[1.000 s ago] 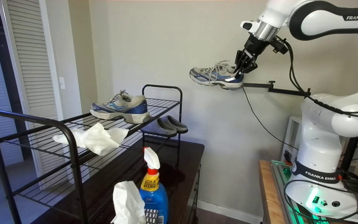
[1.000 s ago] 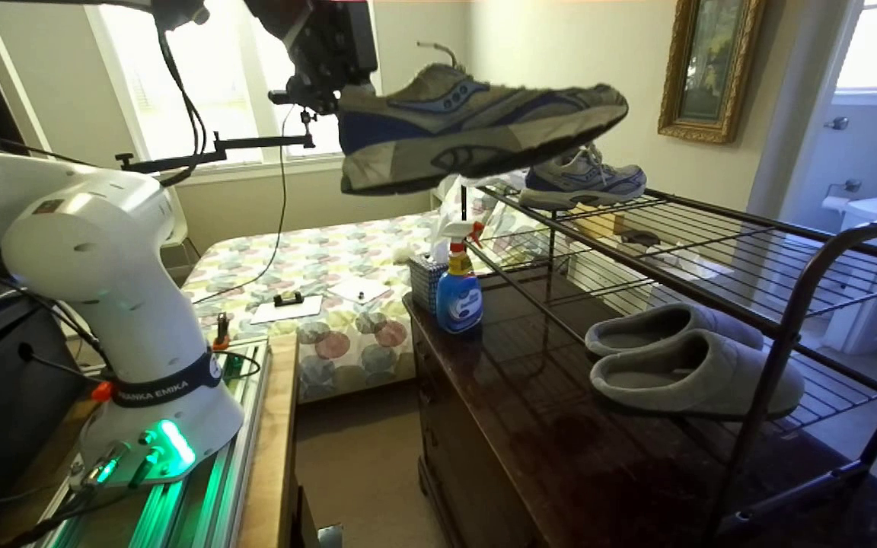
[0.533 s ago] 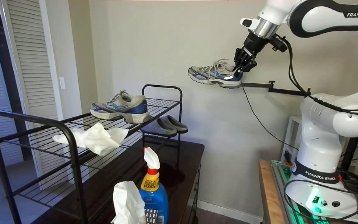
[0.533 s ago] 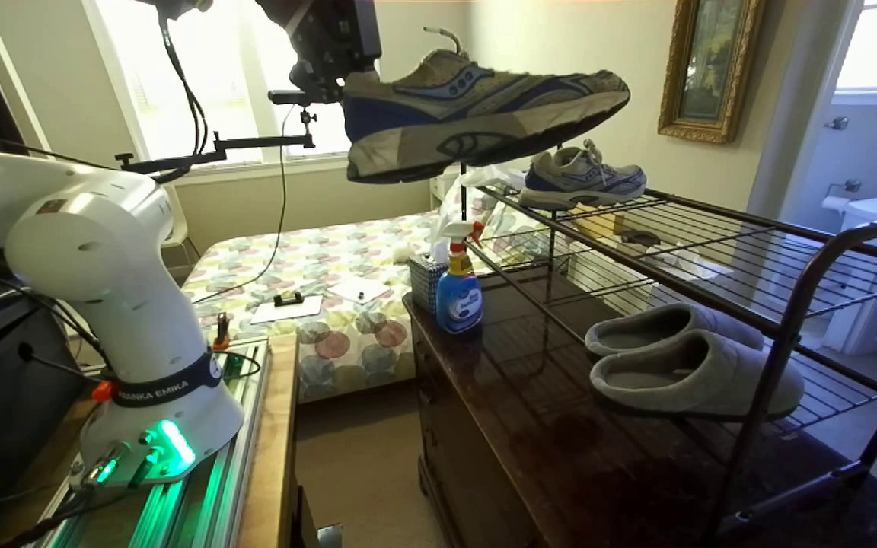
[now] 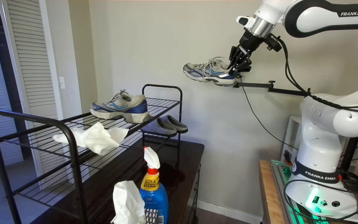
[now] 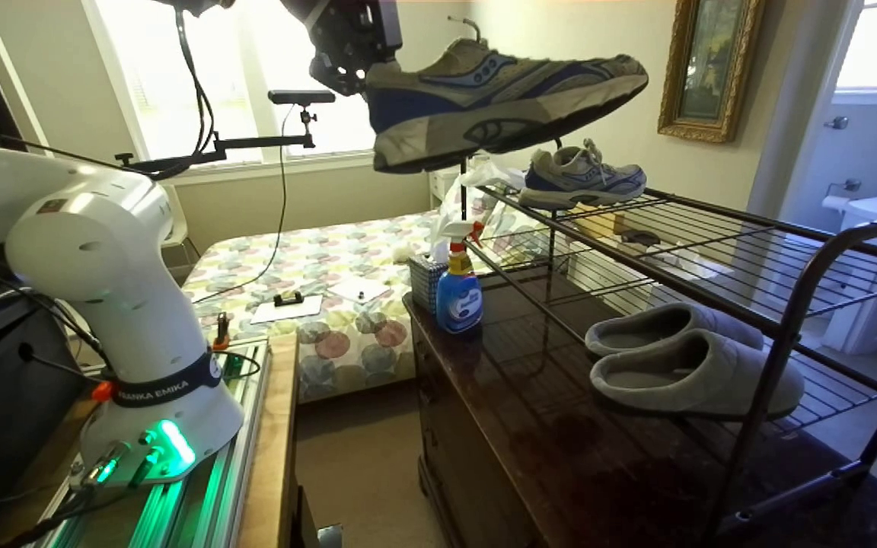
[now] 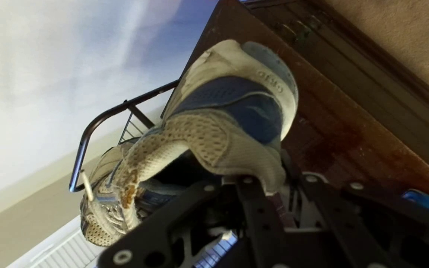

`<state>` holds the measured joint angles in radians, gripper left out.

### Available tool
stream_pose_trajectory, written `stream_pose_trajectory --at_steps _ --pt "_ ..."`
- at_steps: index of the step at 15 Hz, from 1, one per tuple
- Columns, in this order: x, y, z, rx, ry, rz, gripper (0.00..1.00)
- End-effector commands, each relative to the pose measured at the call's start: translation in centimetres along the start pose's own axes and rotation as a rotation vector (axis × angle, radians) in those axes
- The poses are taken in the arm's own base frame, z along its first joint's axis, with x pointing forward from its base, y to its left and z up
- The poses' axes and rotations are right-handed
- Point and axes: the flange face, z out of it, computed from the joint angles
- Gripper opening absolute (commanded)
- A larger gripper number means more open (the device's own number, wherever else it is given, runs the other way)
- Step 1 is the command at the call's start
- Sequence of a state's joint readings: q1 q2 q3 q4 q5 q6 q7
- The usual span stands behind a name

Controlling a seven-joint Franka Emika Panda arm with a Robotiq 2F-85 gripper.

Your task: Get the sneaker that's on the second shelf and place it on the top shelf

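The grey sneaker with whitish sole and blue trim is held in the air, heel toward the arm. It also shows in an exterior view and in the wrist view. My gripper is shut on its heel collar; the fingers pinch the heel in the wrist view. The sneaker is roughly level, higher than the rack and beside it. The top shelf is a black wire tier with rounded end rails. The second shelf is the wire tier below.
A similar sneaker and crumpled white tissue lie on the top shelf. Grey slippers sit on the second shelf. The rack stands on a dark dresser with a blue spray bottle and tissue box.
My gripper and the held sneaker have moved a little higher and toward the rack, leftward in an exterior view. The gripper stays shut on the sneaker. The rack and its items are unchanged.
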<state>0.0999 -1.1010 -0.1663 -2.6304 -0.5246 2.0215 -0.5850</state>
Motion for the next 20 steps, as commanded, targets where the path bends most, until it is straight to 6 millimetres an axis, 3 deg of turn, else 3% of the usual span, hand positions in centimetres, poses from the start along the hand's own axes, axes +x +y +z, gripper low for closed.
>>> stream_pose_trajectory --at_steps 1,5,10,14,17,18,19,20 --pt "4.1 4.5 -0.5 -0.041 0.070 -0.038 0.05" --pt "9.0 8.0 -0.6 -0.071 0.091 -0.052 0.05" --pt "14.9 10.2 0.3 -0.054 0.048 -0.122 0.05" --pt "19.3 9.3 0.1 0.057 0.118 -0.269 0.05" --pt "21.9 9.0 0.9 0.102 0.146 -0.287 0.05" --pt "22.5 9.1 1.3 0.111 0.153 -0.278 0.05" --pt "20.9 7.9 1.4 0.089 0.133 -0.269 0.19" --pt "21.5 7.9 1.7 0.099 0.135 -0.270 0.19"
